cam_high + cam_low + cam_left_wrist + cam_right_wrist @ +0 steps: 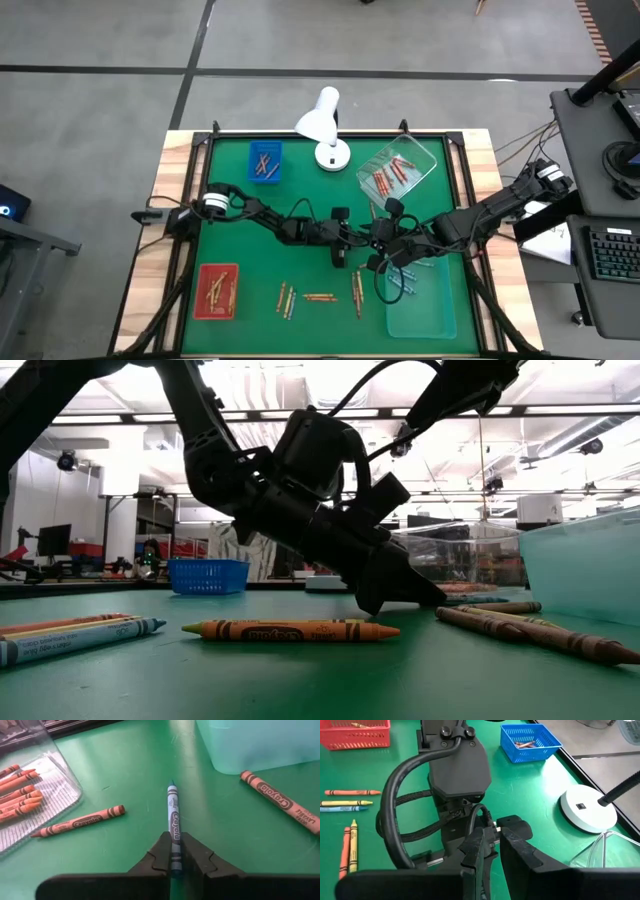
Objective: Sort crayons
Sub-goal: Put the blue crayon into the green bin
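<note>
My left gripper [173,839] is low over the green mat near the table's middle [368,240], shut on a blue crayon [173,815]. My right gripper [496,851] hangs higher, over the left arm's wrist [392,250]. Its fingers stand a little apart and nothing shows between them. Loose crayons lie flat on the mat. An orange one [80,822] and a brown one [280,802] lie close to the blue crayon. A row of several [320,297] lies toward the near edge. My left gripper pinches the blue crayon's rear end [174,851] between its two fingers. The fingers come in low, slanting down from the table's left, and lie along the crayon. The crayon points straight ahead, its tip [172,785] forward. Whether it rests on the mat, I cannot tell.
A clear tray [425,158] with orange crayons stands at the far right, and a pale green tray [425,315] at the near right. A blue tray [264,162] is at the far left, a red tray [216,290] at the near left. A white lamp [325,130] stands at the far edge.
</note>
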`<control>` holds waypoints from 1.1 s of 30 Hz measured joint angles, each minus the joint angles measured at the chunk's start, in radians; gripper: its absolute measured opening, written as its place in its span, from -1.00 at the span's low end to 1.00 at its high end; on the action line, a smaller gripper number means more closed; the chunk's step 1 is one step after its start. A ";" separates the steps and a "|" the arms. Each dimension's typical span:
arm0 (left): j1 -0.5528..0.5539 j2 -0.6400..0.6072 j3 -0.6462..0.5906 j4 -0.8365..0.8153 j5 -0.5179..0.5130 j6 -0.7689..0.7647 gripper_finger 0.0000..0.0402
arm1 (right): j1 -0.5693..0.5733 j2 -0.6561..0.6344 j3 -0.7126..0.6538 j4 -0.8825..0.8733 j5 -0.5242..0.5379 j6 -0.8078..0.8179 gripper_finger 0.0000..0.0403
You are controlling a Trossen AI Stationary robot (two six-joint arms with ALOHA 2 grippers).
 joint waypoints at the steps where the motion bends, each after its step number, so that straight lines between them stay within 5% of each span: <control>1: 0.001 -0.002 0.000 -0.005 0.001 0.003 -0.98 | 0.000 0.000 0.000 0.000 0.000 0.000 -0.74; 9: 0.026 -0.072 -0.045 -0.043 0.007 0.002 -1.00 | 0.001 0.000 0.000 -0.011 -0.001 -0.023 -0.74; 17: 0.058 -0.261 -0.226 0.013 0.012 -0.030 -1.00 | 0.009 -0.024 0.000 -0.015 -0.001 -0.102 -0.74; 21: 0.056 -0.390 -0.363 0.153 0.015 -0.049 -1.00 | 0.010 -0.036 -0.018 0.041 0.000 -0.156 -0.74; 33: 0.001 -0.675 -0.763 0.802 0.016 -0.095 -1.00 | 0.006 -0.077 -0.177 0.617 -0.002 -0.547 -0.74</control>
